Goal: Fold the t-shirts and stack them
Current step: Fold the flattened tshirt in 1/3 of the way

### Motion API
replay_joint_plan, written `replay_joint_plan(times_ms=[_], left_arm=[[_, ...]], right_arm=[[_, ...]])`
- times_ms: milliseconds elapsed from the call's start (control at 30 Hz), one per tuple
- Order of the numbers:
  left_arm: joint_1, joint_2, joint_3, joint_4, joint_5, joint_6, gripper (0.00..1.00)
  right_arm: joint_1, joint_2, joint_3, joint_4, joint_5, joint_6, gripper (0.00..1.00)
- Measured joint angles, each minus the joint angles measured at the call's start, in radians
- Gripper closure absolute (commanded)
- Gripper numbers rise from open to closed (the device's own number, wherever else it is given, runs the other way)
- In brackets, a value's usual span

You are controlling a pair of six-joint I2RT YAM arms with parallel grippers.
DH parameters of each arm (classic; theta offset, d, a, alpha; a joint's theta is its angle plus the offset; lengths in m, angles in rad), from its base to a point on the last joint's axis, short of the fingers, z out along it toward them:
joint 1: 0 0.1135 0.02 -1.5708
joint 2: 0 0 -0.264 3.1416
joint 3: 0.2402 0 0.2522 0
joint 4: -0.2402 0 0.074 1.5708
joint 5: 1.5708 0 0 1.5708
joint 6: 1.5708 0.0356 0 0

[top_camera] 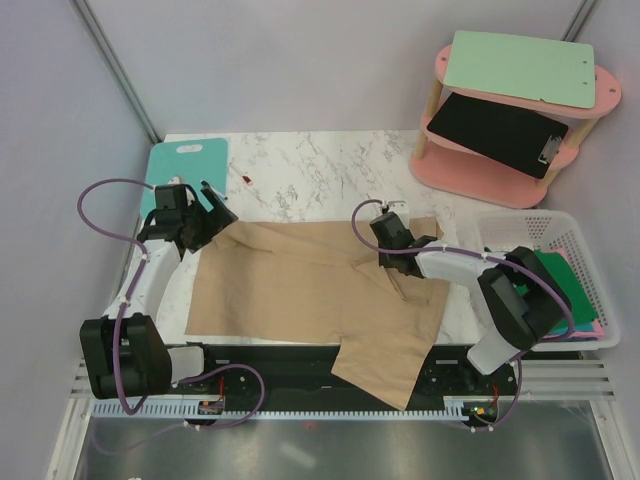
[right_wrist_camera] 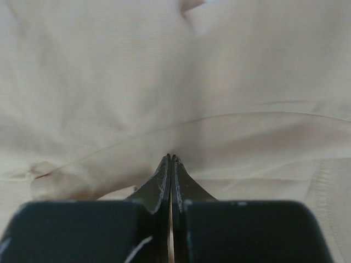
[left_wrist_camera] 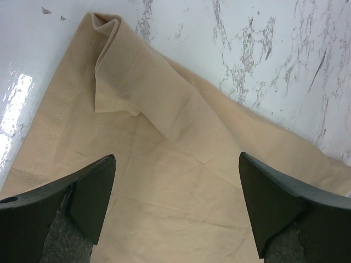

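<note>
**Tan t-shirt spread on table; left gripper released above it, right gripper clenched on it**

Position of item. One tan t-shirt (top_camera: pixel 310 290) lies spread flat across the near half of the marble table (top_camera: pixel 300 165). In the top view, a flap at its 5 o'clock corner overhangs the near table edge and lies across the black base rail (top_camera: pixel 280 365).

Left gripper (top_camera: pixel 218 203). It is over the shirt's 10 o'clock corner, and the bulk of the garment runs from it toward 4 o'clock. The jaws stand wide apart and hold nothing. In the left wrist view, a folded-over corner of cloth (left_wrist_camera: pixel 126 71) lies at 11 o'clock ahead of the fingertips, with bare marble beyond it from 12 to 2 o'clock.

Right gripper (top_camera: pixel 385 262). It is set down on the shirt's right-hand part, with most of the cloth lying toward 8 o'clock. The fingers are pressed together, with their tips against the fabric. Whether a fold is nipped between them cannot be told.

Surface and surroundings.
- A teal cutting board (top_camera: pixel 190 160) lies at the table's 10 o'clock corner.
- A small dark red speck (top_camera: pixel 245 179) sits on the marble just right of the board.
- A pink three-tier shelf (top_camera: pixel 445 165) stands at 2 o'clock. It carries a green clipboard (top_camera: pixel 515 68) on top and a black clipboard (top_camera: pixel 495 130) below.
- A white basket (top_camera: pixel 520 225) at 3 o'clock holds green and pink items.
- Grey walls enclose the cell.
</note>
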Motion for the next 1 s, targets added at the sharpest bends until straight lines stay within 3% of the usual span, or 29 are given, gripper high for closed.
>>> replay_joint_plan(times_ms=[300, 633, 833, 1000], left_arm=[[0.000, 0.014, -0.005, 0.003, 0.000, 0.000, 0.00], [0.000, 0.034, -0.016, 0.014, -0.007, 0.000, 0.00], [0.000, 0.095, -0.017, 0.037, -0.015, 0.000, 0.00], [0.000, 0.151, -0.023, 0.067, -0.040, -0.001, 0.03]], right_arm=[[0.000, -0.074, -0.036, 0.038, -0.259, -0.024, 1.00], [0.000, -0.124, -0.046, -0.040, -0.506, -0.087, 1.00], [0.000, -0.164, -0.044, -0.064, -0.565, -0.117, 1.00], [-0.004, -0.159, 0.005, -0.077, -0.504, -0.127, 1.00]])
